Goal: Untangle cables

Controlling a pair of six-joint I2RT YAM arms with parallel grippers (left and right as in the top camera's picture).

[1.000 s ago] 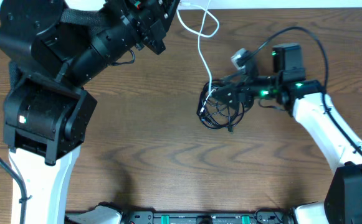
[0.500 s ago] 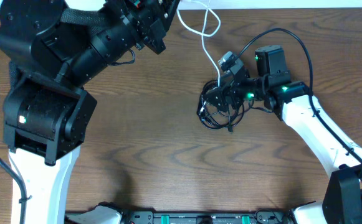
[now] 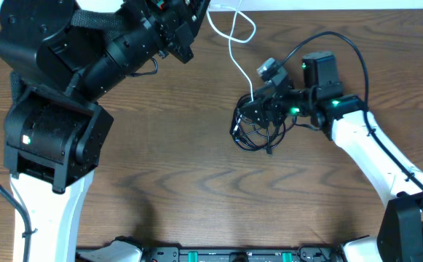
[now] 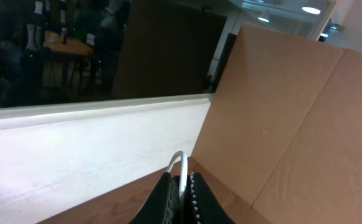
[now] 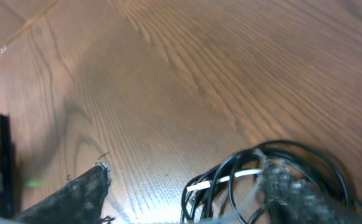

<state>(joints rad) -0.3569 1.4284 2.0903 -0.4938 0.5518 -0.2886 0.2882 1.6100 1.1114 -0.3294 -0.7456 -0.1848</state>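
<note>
Right gripper (image 5: 185,169) had edged sideways over the tangle, jaws wide, with the black cables (image 5: 280,146) looped beside one finger. Farther off, the left gripper (image 4: 179,185) pinched the white cable (image 4: 181,153). Closing on the white cable, then drawing away, would probably work best.

Overhead looks straight down on the table (image 3: 196,182); right wrist skims it closely, sharing the cables (image 3: 255,129); left wrist faces a wall (image 4: 75,155).

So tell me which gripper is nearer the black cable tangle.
Right. The right gripper hangs over the black cable tangle, fingers spread either side. The left gripper is away at the far edge of the table, shut on the white cable.
</note>
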